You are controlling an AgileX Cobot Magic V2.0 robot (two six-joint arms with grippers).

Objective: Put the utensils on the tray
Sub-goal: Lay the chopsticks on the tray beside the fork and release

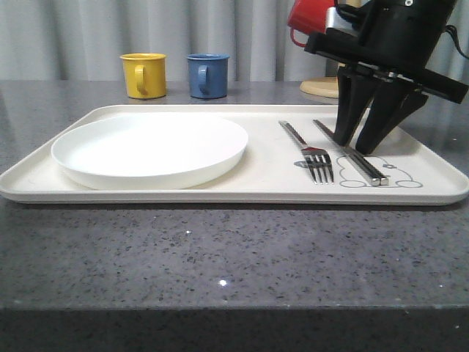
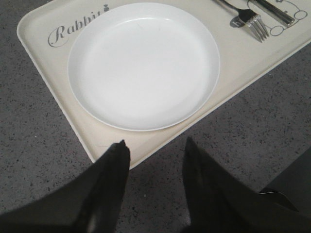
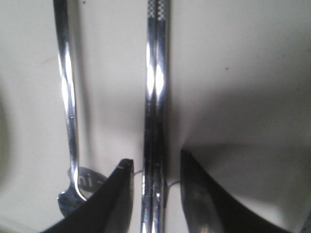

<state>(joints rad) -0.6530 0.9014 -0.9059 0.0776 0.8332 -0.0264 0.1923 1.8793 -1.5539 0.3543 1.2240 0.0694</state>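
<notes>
Evidently the right gripper [image 3: 154,194] is straddling, spread, the pair of slim metal chopsticks lying near the tray's [image 1: 220,192] right edge beside the fork [image 1: 316,163]; the left gripper [image 2: 155,160] is gaping empty.

The tray [image 1: 183,194] is a large cream rectangle with rounded corners and a low rim, lying flat on the dark speckled counter; "Rabbit" script shows near one corner. On its right part lie a shiny silver fork and a pair of metal chopsticks, side by side and close but apart. The fork [image 1: 311,154] lies tines toward the front edge, over a small grey "hi" bubble. The long straight chopsticks rest across the rabbit drawing.
</notes>
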